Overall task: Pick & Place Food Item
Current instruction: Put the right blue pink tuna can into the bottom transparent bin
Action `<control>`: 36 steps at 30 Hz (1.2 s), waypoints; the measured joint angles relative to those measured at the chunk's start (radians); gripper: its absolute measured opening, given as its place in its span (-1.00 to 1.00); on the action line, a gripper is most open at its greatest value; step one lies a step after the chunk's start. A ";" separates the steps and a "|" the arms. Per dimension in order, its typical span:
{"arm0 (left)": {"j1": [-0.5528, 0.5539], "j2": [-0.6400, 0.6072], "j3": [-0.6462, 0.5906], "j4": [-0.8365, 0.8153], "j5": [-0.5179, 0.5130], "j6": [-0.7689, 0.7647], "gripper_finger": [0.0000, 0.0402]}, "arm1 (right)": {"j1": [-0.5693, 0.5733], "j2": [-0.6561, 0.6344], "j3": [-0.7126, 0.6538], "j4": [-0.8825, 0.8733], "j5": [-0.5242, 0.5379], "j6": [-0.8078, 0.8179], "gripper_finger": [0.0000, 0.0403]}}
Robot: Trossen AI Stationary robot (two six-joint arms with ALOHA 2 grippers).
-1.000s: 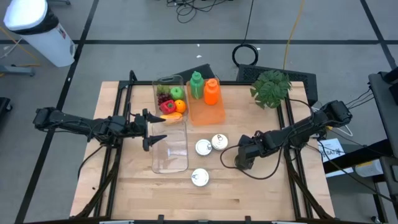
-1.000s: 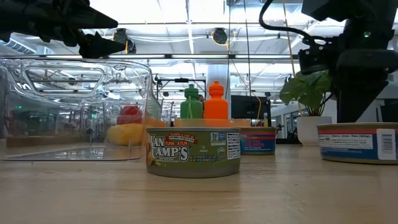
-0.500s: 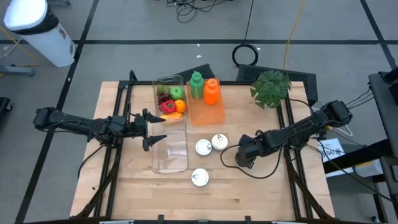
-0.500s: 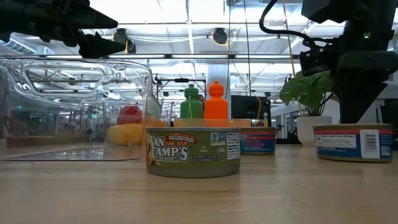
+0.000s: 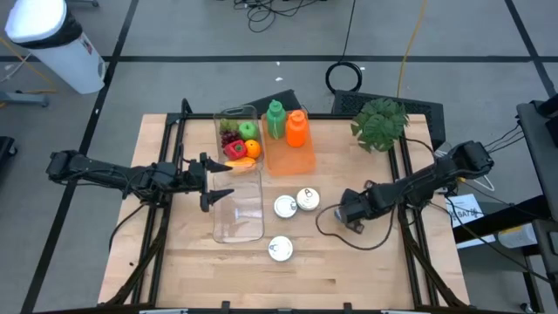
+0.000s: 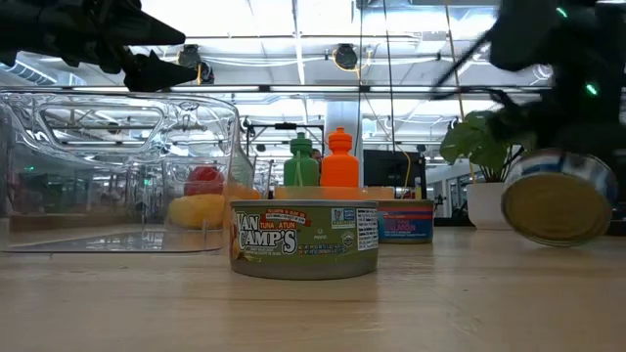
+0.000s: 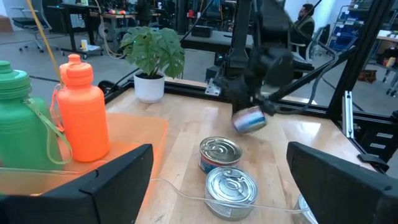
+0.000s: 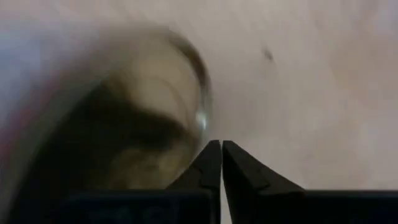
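Can point(image 6: 559, 196) is leaning tilted at 3 o'clock on the table point(image 5: 375, 262), apparently ungripped, since the right gripper point(image 8: 221, 155) is pressing its fingers together beside it, while the left gripper point(image 5: 214, 180) is waiting spread at 9 o'clock.

Tin point(image 6: 558, 207) at table's right: tipped on its side, flat end facing the low camera, blue band on rim (label unreadable). Appears off the table surface; it lies right of the other tins point(image 5: 296, 201).
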 joint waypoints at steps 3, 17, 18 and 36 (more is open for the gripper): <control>0.000 0.000 0.000 0.000 0.000 0.000 0.87 | 0.002 0.004 -0.021 0.026 -0.034 -0.003 -0.99; 0.000 0.033 0.001 0.007 0.000 0.004 0.90 | 0.021 -0.081 -0.045 0.103 0.087 -0.058 -0.99; 0.000 0.033 0.001 0.009 0.000 0.004 0.89 | 0.032 -0.101 -0.045 0.115 0.109 -0.065 -1.00; 0.000 0.033 0.000 0.025 0.000 0.002 0.91 | 0.136 -0.179 -0.148 0.530 0.296 -0.367 -0.06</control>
